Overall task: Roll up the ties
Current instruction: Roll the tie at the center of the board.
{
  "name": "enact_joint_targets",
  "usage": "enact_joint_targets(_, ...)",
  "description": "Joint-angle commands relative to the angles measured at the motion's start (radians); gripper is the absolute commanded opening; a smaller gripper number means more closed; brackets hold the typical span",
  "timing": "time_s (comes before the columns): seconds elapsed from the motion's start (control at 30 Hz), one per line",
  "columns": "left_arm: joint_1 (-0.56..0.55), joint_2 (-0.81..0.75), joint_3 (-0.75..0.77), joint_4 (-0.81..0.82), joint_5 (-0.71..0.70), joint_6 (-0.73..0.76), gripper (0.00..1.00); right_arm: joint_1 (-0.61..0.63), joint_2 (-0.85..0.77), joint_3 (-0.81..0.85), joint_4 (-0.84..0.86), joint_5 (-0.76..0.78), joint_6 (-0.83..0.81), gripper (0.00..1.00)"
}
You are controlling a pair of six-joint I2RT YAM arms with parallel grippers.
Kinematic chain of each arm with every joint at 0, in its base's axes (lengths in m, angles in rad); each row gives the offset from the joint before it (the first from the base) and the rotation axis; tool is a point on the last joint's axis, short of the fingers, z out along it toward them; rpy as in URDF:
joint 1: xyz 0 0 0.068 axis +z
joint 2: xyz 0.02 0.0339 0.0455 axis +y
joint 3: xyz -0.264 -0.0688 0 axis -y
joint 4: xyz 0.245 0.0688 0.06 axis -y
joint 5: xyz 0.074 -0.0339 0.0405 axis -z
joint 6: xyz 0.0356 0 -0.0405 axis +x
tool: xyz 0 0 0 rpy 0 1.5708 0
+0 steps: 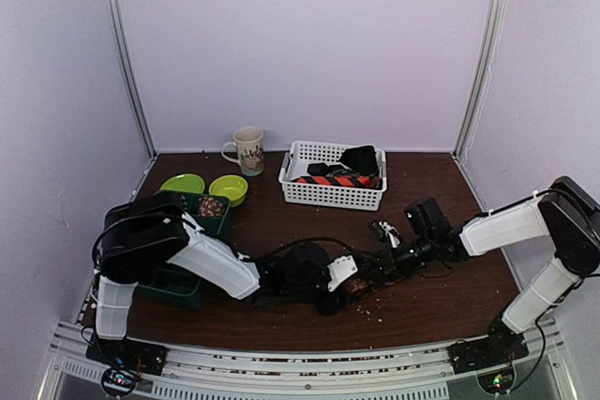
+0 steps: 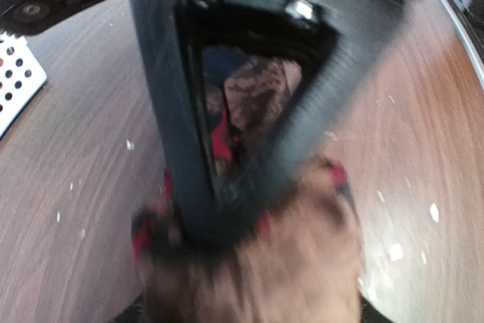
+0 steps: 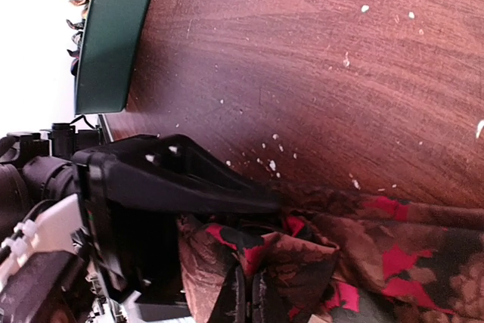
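Note:
A brown tie with red and black patches [image 1: 362,286] lies bunched at the table's middle front, between both grippers. My left gripper [image 1: 343,280] reaches in from the left and seems shut on it; in the left wrist view the tie [image 2: 302,262] is a blur over my own fingers. My right gripper [image 1: 382,263] meets it from the right. In the right wrist view the tie [image 3: 393,262] wraps my right gripper [image 3: 248,302], whose dark fingers stand close together. The left gripper's black finger [image 3: 174,179] points into the folds. The right gripper's finger [image 2: 174,111] shows in the left wrist view.
A white basket [image 1: 291,189] at the back holds an orange-red striped tie [image 1: 337,180] and a black tie [image 1: 361,158]. A mug [image 1: 249,150] and two green bowls [image 1: 183,184] stand back left. A dark green tray [image 1: 214,224] sits under the left arm. White crumbs dot the wood.

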Motion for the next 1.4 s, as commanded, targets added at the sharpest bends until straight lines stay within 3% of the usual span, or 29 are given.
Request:
enact_joint_targets(0.0,-0.003,-0.081,-0.091,0.021,0.013,0.017,0.68,-0.010,0.041,-0.017,-0.078,0.123,-0.052,0.00)
enact_joint_targets(0.2,-0.004,-0.104,-0.146,0.182,0.033,-0.061,0.78,-0.030,0.045,-0.042,-0.079,0.178,-0.070,0.00)
enact_joint_targets(0.67,-0.004,0.074,0.010,0.278,-0.051,-0.348,0.76,-0.031,0.076,-0.111,0.022,0.237,-0.014,0.00)
enact_joint_targets(0.8,-0.004,0.108,0.071,0.254,-0.077,-0.353,0.67,-0.029,0.079,-0.120,0.041,0.231,0.004,0.00)
enact_joint_targets(0.93,-0.004,0.112,0.089,0.181,-0.100,-0.322,0.40,-0.028,0.051,-0.125,0.040,0.212,0.010,0.00)
enact_joint_targets(1.0,-0.002,0.092,0.068,0.141,-0.078,-0.257,0.32,-0.029,0.020,-0.119,0.016,0.193,0.008,0.00)
enact_joint_targets(1.2,0.006,0.025,0.008,-0.094,0.074,-0.008,0.21,-0.046,-0.124,-0.088,-0.031,0.129,0.035,0.32)
enact_joint_targets(1.37,0.013,-0.018,-0.030,-0.207,0.159,0.079,0.20,-0.047,-0.154,-0.056,-0.024,0.089,0.087,0.41)
